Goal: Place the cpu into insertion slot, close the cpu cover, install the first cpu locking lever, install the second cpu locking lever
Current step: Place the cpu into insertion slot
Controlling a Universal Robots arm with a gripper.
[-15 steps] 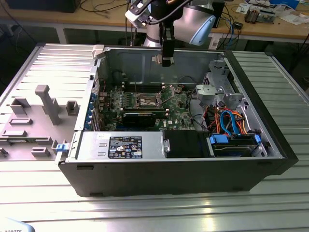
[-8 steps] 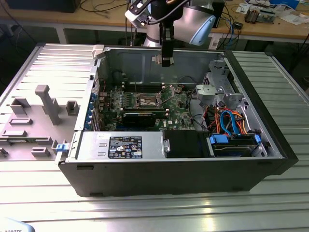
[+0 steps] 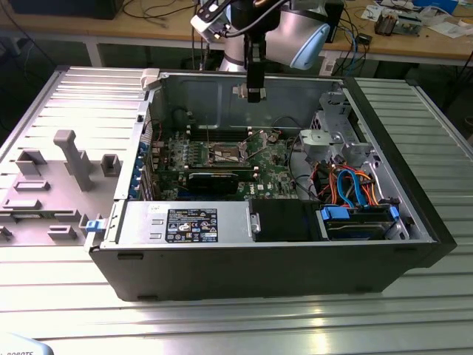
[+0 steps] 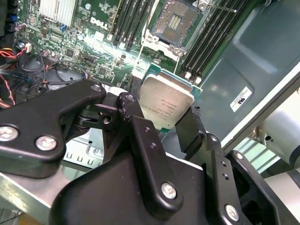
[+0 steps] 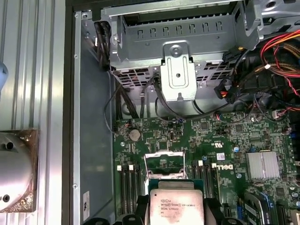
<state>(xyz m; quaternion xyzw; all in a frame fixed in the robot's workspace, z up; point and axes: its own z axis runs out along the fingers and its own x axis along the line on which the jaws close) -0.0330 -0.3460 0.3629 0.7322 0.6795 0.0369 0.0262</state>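
Note:
My gripper (image 4: 161, 111) is shut on the cpu (image 4: 166, 102), a small square chip with a dull silver top, pinched at two opposite edges by black fingers (image 4: 132, 108). In the exterior view the gripper (image 3: 255, 92) hangs above the open computer case, over the back of the green board. The insertion slot (image 4: 177, 19) lies open beyond the chip, dark centre exposed; it is also in the exterior view (image 3: 228, 154). In the first wrist view the cpu (image 5: 176, 206) sits just in front of the cpu cover (image 5: 164, 154), which stands raised. A thin lever rod (image 4: 220, 7) sticks out free beside the slot.
Black memory slots (image 4: 131, 18) flank the socket. A metal drive cage (image 5: 178, 47) and bundles of red, orange and blue cables (image 3: 355, 185) fill the case on the exterior view's right. A long black card (image 3: 214, 180) and the power supply (image 3: 185, 222) lie nearer the front.

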